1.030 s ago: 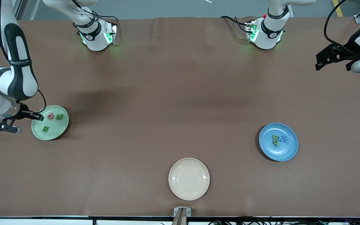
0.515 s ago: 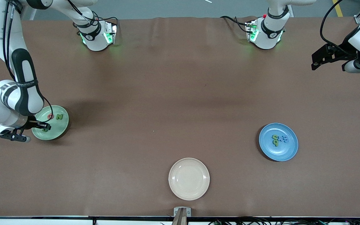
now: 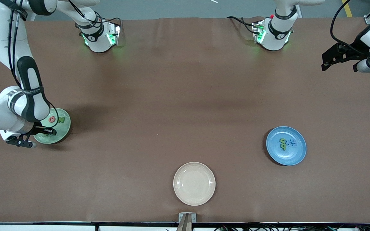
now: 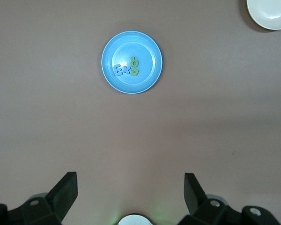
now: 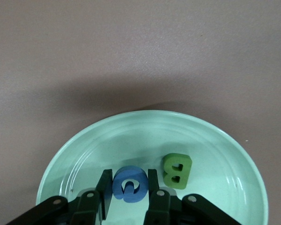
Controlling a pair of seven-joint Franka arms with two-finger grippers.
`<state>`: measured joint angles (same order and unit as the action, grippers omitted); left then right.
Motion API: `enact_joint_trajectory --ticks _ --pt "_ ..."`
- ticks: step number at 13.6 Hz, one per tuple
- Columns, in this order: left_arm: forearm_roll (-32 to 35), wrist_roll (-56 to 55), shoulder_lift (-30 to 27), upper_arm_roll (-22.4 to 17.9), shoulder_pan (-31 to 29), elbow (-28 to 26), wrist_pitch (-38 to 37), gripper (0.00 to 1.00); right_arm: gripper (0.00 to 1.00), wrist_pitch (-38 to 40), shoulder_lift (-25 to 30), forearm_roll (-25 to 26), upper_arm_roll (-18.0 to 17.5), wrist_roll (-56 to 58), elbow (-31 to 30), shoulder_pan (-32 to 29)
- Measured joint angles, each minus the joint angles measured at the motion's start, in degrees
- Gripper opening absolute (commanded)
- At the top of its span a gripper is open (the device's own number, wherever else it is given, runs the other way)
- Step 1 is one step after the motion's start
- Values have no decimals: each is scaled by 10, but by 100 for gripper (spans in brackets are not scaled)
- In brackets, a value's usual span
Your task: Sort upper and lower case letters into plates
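My right gripper (image 3: 50, 131) is low over the mint green plate (image 3: 60, 132), shut on a blue foam letter (image 5: 129, 185) held flat between its fingers. A green B (image 5: 176, 171) lies flat on that plate (image 5: 131, 133) beside the held letter. A red letter (image 3: 52, 119) and a green N (image 3: 61, 120) lie on the plate's part farther from the front camera. The blue plate (image 3: 287, 158) toward the left arm's end holds several blue and green letters (image 3: 287, 143). My left gripper (image 3: 328, 62) hangs open and high, looking down on the blue plate (image 4: 131, 47).
A cream-beige plate (image 3: 194, 183) with nothing in it sits near the table's front edge, midway between the two arms' ends; it also shows at a corner of the left wrist view (image 4: 270, 11). The two arm bases (image 3: 100, 37) (image 3: 273, 33) stand at the table's back.
My right gripper has come down with the blue letter over the green plate, and now covers the B in the front view. The left gripper shifted only slightly.
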<state>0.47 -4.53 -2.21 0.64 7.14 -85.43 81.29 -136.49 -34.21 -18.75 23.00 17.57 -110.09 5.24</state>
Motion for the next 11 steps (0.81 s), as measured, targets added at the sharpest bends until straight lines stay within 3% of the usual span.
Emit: enact_joint_trajectory --ticks 1,5,8,11 --pt "0 0 0 7 -6 -1 1 100 100 2 -1 -2 -1 0 0 0" --pt "0 0 0 84 -76 -10 13 100 100 65 27 -3 -4 0 10 3" --pt "0 0 0 91 -79 -16 17 100 100 156 109 6 -3 -8 18 12" --pt "0 0 -1 91 -80 -20 18 100 100 225 192 82 -4 -112 18 55"
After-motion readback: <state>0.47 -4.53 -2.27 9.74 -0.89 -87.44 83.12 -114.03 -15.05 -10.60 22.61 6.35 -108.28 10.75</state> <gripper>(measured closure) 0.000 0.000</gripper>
